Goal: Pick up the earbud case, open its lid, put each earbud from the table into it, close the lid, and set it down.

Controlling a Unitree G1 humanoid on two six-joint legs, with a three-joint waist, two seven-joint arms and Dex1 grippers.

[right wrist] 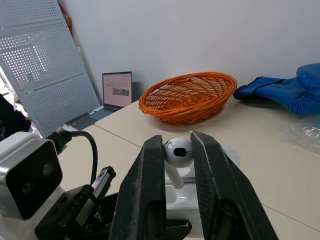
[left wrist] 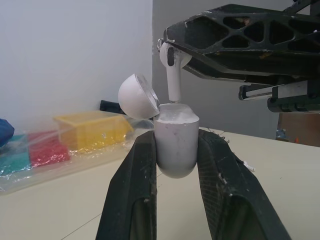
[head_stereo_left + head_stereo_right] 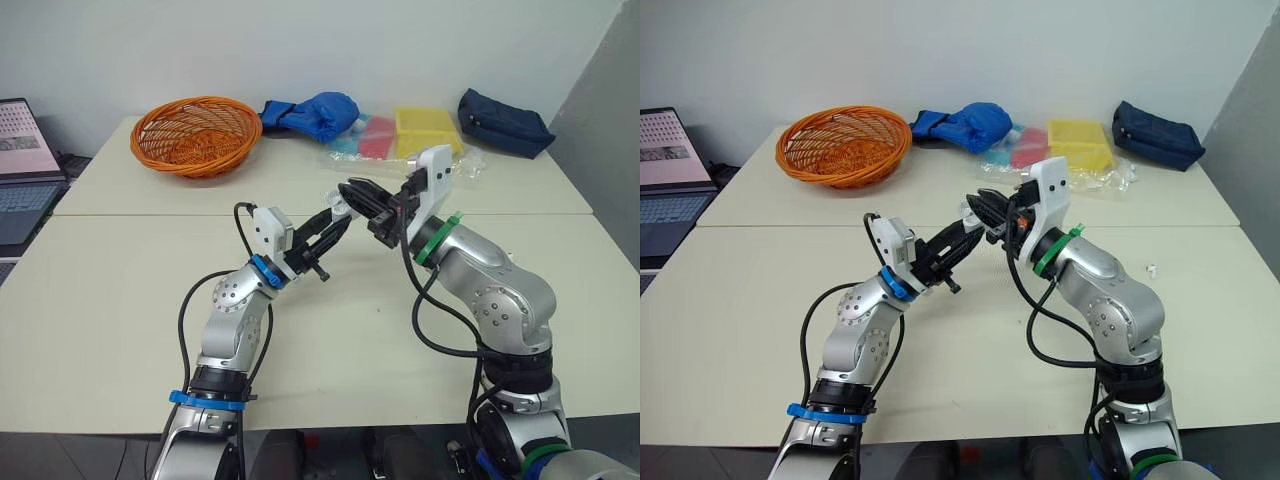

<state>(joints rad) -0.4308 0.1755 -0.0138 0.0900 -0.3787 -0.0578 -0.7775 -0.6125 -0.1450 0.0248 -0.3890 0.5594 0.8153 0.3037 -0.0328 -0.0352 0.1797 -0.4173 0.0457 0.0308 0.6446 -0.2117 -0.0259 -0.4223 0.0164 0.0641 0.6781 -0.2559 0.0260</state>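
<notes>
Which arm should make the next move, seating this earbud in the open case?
Right. The right gripper pinches the earbud, its stem at the mouth of the earbud case, which the left gripper clamps, lid open.

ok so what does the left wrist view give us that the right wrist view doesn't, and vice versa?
Left wrist view: the earbud case seen side-on in the left gripper, its lid tipped open, and a yellow box behind it. Right wrist view: an orange basket, a laptop, a blue glove and a perforated panel. Both: the earbud pinched in the right gripper, stem down at the case's opening.
</notes>
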